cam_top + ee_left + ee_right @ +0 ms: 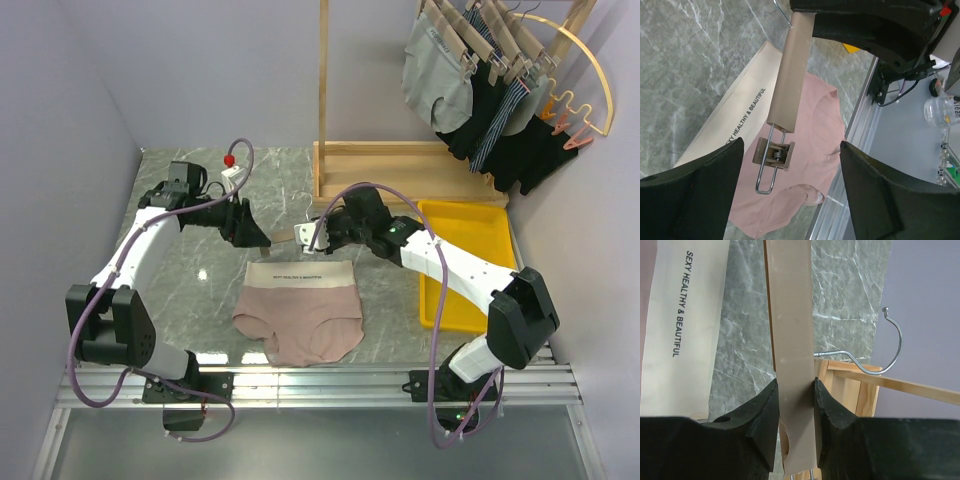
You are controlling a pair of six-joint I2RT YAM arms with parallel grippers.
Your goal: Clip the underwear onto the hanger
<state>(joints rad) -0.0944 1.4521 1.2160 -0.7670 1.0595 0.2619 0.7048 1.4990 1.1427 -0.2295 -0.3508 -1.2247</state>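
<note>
Right pincer (795,405) pinches the hanger (790,315) by its bar, over the underwear (300,310) lying flat on the worktop (190,260). Left pincer (791,150), spread, frames the end clip (774,152) (not yet touching): squeeze its tail squarely, then lower onto the waistband.

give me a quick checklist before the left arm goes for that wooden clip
1. right gripper clamped on the hanger: ok, both fingers press the sides of the bar.
2. left gripper open: ok, jaws wide on either side of the clip, not touching it.
3. underwear flat on the table: ok, with the waistband on the hanger's side.
4. waistband inside the clip: not ok, the clip holds nothing.
5. hanger's other clip: cannot tell, out of view.
</note>
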